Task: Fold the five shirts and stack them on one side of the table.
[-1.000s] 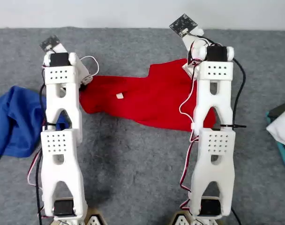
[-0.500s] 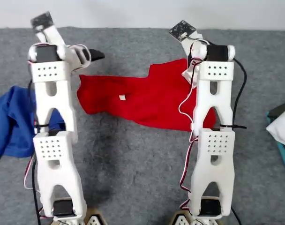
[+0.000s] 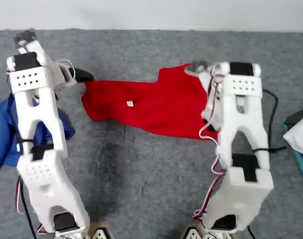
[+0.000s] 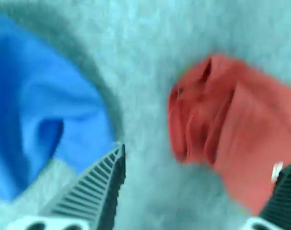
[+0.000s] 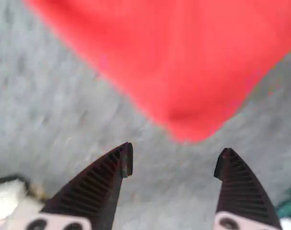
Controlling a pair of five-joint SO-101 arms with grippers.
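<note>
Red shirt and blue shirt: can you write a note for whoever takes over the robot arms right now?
Left gripper: open, holding nothing, over the table between the blue shirt and one end of the red shirt.
Right gripper: open, holding nothing, over bare table just off a corner of the red shirt.
Things: the red shirt lies spread out, unfolded, across the far middle. The blue shirt is crumpled at the left edge. White and teal cloth sits at the right edge; I cannot tell if it is folded.
Done: no finished stack that I can confirm.
Left: fold red and blue, then stack on one side.
</note>
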